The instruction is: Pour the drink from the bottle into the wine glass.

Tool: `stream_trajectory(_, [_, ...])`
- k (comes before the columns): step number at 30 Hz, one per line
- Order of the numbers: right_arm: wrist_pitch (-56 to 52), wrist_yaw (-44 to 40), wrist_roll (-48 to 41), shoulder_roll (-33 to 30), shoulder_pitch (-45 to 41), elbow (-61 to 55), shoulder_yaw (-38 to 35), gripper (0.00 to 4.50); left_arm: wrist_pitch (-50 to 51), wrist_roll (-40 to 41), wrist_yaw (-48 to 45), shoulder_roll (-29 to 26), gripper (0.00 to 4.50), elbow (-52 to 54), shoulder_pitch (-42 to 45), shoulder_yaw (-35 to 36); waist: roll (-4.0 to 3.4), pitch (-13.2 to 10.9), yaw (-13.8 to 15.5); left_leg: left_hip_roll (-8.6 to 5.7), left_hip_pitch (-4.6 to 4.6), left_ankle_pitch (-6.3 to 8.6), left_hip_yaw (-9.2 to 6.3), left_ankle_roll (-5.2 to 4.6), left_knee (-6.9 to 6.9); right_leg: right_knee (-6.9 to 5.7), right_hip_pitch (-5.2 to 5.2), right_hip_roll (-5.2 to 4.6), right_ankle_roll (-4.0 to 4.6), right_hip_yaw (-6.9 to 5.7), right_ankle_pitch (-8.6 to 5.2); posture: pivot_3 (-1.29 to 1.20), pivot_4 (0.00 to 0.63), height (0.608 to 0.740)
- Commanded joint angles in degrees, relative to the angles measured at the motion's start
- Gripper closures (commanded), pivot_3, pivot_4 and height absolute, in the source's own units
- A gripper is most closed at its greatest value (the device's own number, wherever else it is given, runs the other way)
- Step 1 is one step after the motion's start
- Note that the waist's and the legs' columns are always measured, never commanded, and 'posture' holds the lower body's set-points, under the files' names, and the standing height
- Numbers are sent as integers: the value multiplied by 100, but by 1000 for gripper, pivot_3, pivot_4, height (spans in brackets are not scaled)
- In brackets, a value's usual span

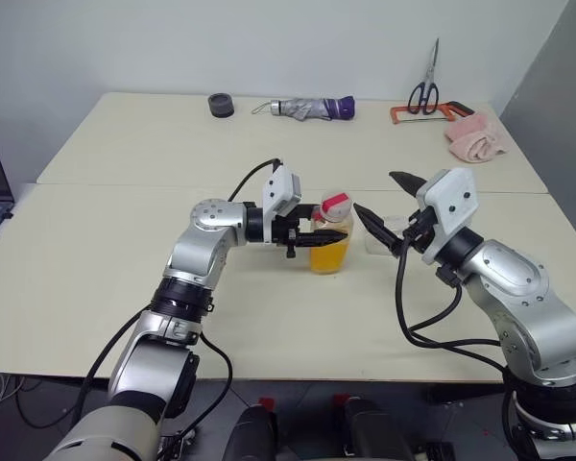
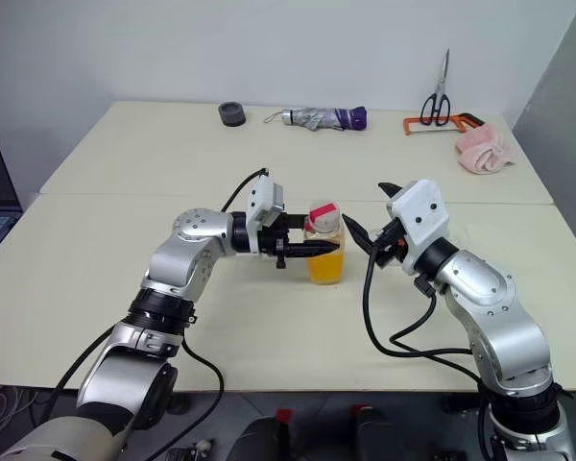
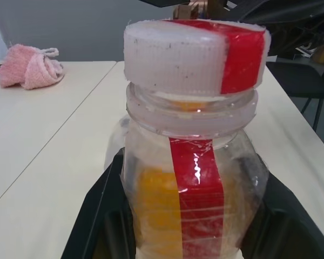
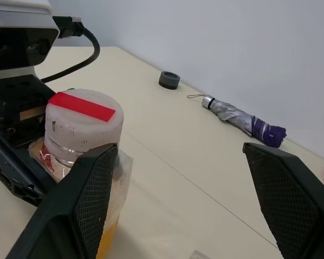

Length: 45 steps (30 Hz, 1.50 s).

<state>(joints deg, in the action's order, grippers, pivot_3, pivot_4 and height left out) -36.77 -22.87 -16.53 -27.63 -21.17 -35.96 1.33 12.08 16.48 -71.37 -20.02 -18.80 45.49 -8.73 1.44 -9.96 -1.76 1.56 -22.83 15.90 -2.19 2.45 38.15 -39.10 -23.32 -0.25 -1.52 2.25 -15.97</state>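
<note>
— Where's your bottle (image 1: 329,242)?
— Mid-desk (image 1: 96,250), capped, upright, clamped in your left claw (image 1: 319,233).
— And the right claw (image 1: 384,206)?
— Spread wide, holding nothing, just beside the bottle.

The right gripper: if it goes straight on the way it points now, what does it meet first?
Probably the bottle, near its cap. The open right gripper points toward it, though depth is unclear.

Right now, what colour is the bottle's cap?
The cap is white with a red strip across it, clearest in the left wrist view.
</note>
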Motion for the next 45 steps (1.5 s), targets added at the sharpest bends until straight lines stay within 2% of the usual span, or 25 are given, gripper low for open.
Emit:
stream_trajectory(1, [51, -12, -11, -16, -29, -183, -78, 555, -128, 66, -30, -5, 2653, 147, 106, 55, 0, 0, 2, 0, 0, 0, 0, 0, 0, 0, 0, 0, 0, 0, 0, 0, 150, 740])
stream_trajectory(16, [-58, -150, -265, 102, 31, -459, 5, 555, -164, 43, -19, -12, 2653, 109, 118, 65, 0, 0, 2, 0, 0, 0, -1, 0, 0, 0, 0, 0, 0, 0, 0, 0, 150, 740])
stream_trajectory(39, [-5, -238, -208, -79, 94, -348, -86, 555, -146, 57, -34, -26, 2653, 148, 104, 70, 0, 0, 4, 0, 0, 0, -1, 0, 0, -1, 0, 0, 0, 0, 0, 0, 150, 740])
stream_trajectory(45, [-324, -791, -980, -499, 306, -738, -477, 555, -144, 55, -38, -39, 2653, 148, 101, 71, 0, 0, 8, -1, -1, 0, -1, 0, 0, 1, 0, -1, 0, 0, 0, 0, 150, 740])
